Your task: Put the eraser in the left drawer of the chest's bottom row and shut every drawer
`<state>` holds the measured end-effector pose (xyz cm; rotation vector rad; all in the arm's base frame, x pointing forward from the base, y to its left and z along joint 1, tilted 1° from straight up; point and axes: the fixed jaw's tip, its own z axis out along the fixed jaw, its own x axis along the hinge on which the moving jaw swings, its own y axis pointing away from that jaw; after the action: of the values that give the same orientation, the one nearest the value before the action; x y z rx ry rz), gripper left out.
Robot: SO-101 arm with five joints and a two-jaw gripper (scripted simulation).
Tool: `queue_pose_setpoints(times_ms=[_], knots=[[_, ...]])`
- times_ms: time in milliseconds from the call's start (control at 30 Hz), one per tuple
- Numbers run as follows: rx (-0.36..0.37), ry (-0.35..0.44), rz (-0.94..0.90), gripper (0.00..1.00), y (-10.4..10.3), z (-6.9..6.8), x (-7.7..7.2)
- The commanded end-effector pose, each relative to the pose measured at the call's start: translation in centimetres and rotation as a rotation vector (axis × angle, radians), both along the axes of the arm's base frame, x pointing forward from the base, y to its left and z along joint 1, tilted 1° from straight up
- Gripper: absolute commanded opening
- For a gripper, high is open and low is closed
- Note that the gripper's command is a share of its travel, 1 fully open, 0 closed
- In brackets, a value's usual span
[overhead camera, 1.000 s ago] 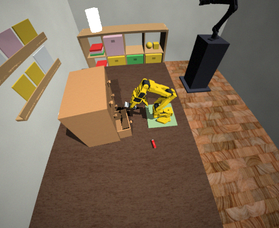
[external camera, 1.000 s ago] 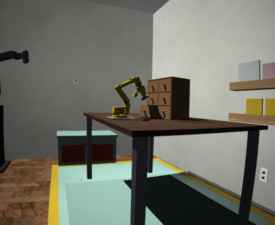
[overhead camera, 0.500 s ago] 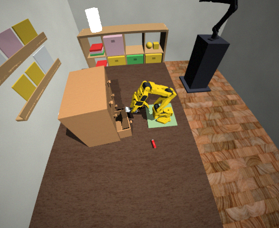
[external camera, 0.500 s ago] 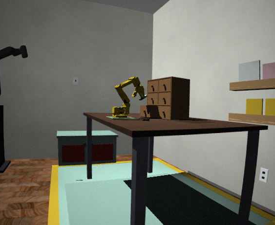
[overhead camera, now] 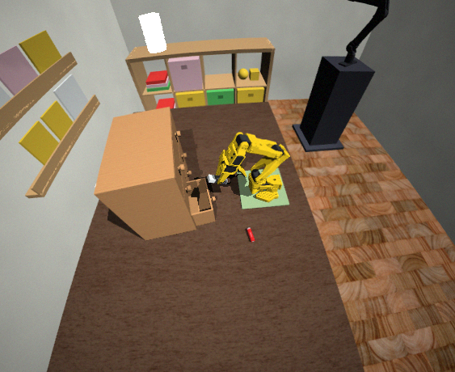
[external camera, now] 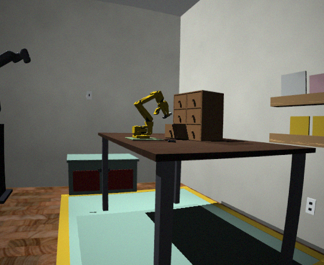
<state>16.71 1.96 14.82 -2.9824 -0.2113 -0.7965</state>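
Observation:
The wooden chest [overhead camera: 145,171] stands on the left of the brown table, also seen in the exterior view [external camera: 198,115]. Its bottom left drawer [overhead camera: 202,204] [external camera: 176,131] is pulled out and open. My yellow arm reaches from its green mat toward the chest. My gripper [overhead camera: 216,179] is shut on a small pale eraser [overhead camera: 211,178] and holds it above the table, just beside the open drawer's far end. In the exterior view the gripper [external camera: 166,116] hangs above the open drawer, in front of the middle row.
A small red cylinder [overhead camera: 250,234] lies on the table in front of the chest. The green mat [overhead camera: 264,195] holds the arm's base. A black pedestal with a dark arm [overhead camera: 335,101] stands on the floor to the right.

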Motion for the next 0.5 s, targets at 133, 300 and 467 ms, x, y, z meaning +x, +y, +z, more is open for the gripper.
queue_pose_setpoints(times_ms=[133, 300, 467], knots=[[-0.016, -0.017, 0.046, 0.00, -0.3, -0.9, -3.0], [-0.019, -0.018, 0.050, 0.00, -0.4, -1.0, -3.3], [-0.018, -0.018, 0.050, 0.00, -0.3, -1.0, -2.7]])
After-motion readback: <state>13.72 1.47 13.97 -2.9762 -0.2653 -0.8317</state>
